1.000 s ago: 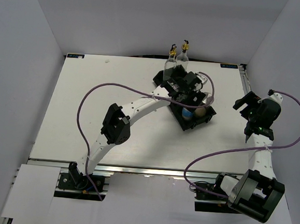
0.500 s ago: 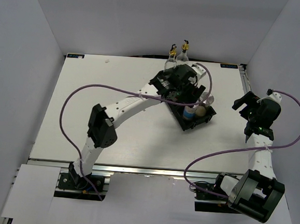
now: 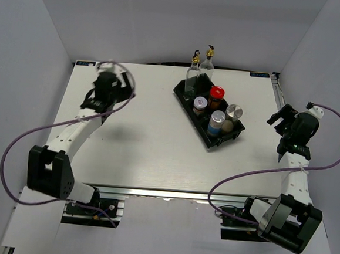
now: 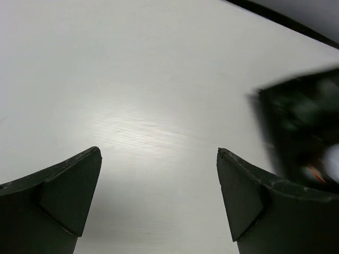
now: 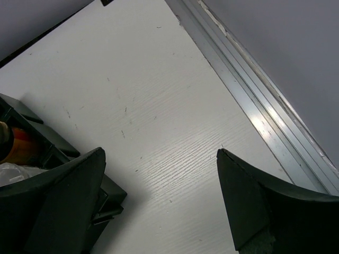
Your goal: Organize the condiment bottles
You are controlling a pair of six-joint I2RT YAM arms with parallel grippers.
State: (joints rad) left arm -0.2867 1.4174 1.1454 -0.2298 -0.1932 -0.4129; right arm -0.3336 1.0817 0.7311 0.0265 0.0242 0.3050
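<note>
Left wrist view is blurred: the black tray (image 4: 299, 132) at 3 o'clock is a smear, and its contents are unreadable. The left gripper (image 4: 159, 152) is spread wide over the table (image 4: 132, 79), holding nothing. The right gripper (image 5: 161, 152) is equally wide and empty, with the tray's corner cut off at 8 o'clock. From above, the condiment bottles (image 3: 217, 98) stand upright along the tray. Its long axis runs from 11 to 5 o'clock. The two glass bottles (image 3: 193, 76) stand at the 11 o'clock end, and I cannot tell whether they are inside it.

I see a matt white surface (image 3: 139, 142) with fine grain, a matt black plastic tray (image 3: 178, 92), glossy clear glass bottles (image 3: 193, 76) with gold metal pourers (image 3: 209, 49), and shakers (image 3: 234, 111) with shiny silver caps.
</note>
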